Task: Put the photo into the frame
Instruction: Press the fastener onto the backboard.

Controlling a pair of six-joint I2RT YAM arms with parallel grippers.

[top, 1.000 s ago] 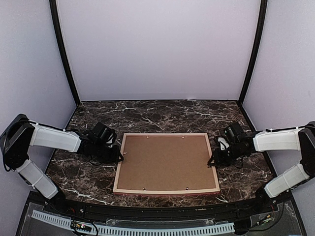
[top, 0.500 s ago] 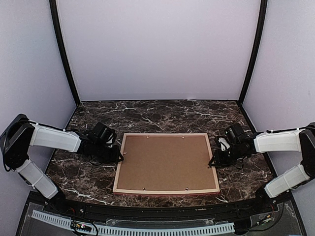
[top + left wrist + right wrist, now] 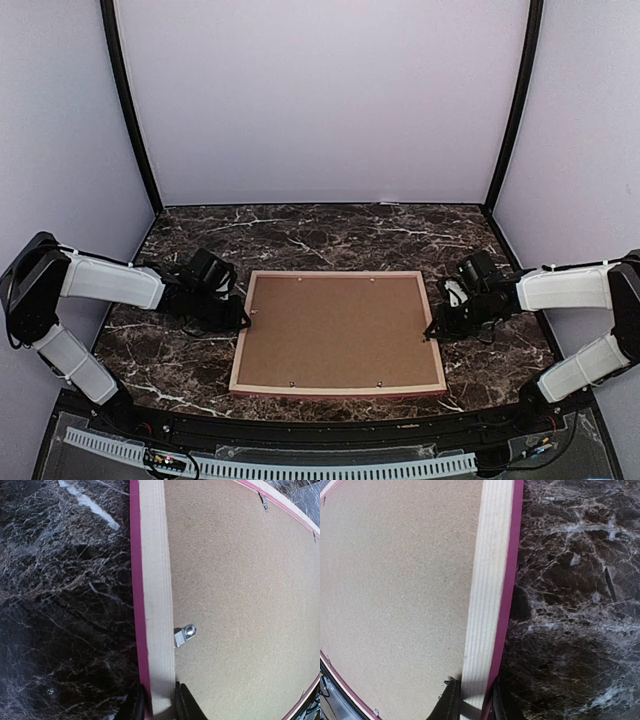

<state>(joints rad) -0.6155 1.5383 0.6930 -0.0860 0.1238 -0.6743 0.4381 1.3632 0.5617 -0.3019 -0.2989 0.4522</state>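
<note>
Frame (image 3: 338, 389) lies back-up mid marble table (image 3: 330, 235), brown backing board (image 3: 340, 330) seated inside. Left gripper (image 3: 160, 705) clamps the left rail, right gripper (image 3: 472, 700) clamps the right rail, fingers snug both sides.

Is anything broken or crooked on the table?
Nothing looks broken or spilled. The frame lies flat, back side up, with its brown backing board in place. The left gripper and right gripper each grip a side rail.
</note>
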